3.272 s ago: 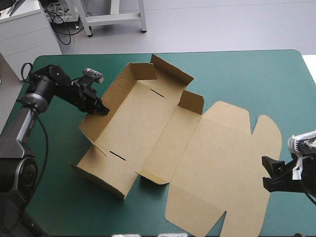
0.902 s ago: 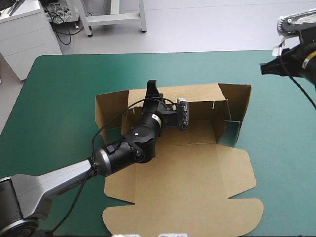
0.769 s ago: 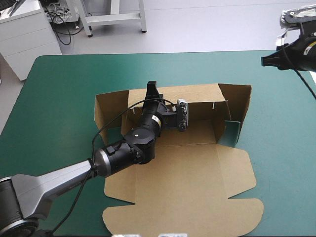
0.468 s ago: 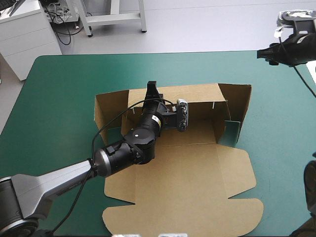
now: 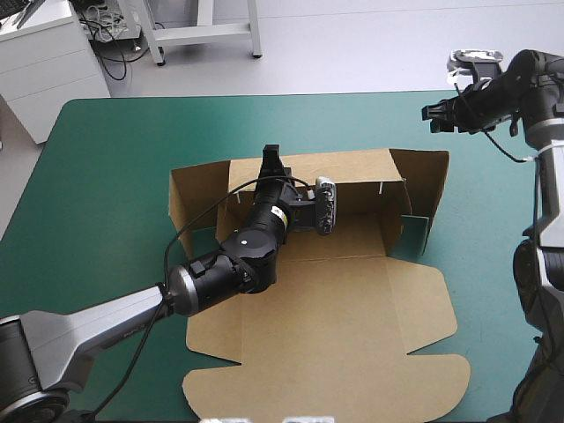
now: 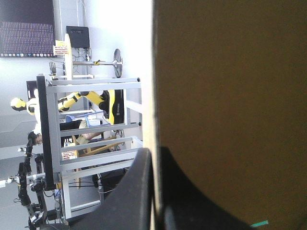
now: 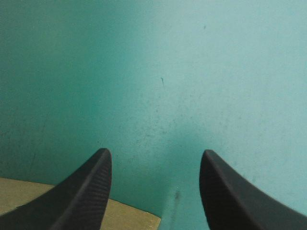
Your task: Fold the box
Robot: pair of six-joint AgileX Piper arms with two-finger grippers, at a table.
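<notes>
The brown box lies mid-table with its back wall and right side wall raised and its lid flat toward the front edge. My left arm reaches across the box floor. My left gripper is shut on the top edge of the back wall; in the left wrist view its fingers pinch the board edge-on. My right gripper hovers open near the table's far edge, just beyond the box's right rear corner. In the right wrist view a corner of board shows between the open fingers.
A left side flap stands out beyond the back wall. The flat lid reaches almost to the table's front edge. Teal-green cover stretches left of the box and also right of it.
Much earlier the box lay turned, with the left gripper at a side wall. Just before now the right gripper moved leftward along the far edge toward the box's rear corner. Left arm and box stayed still.
</notes>
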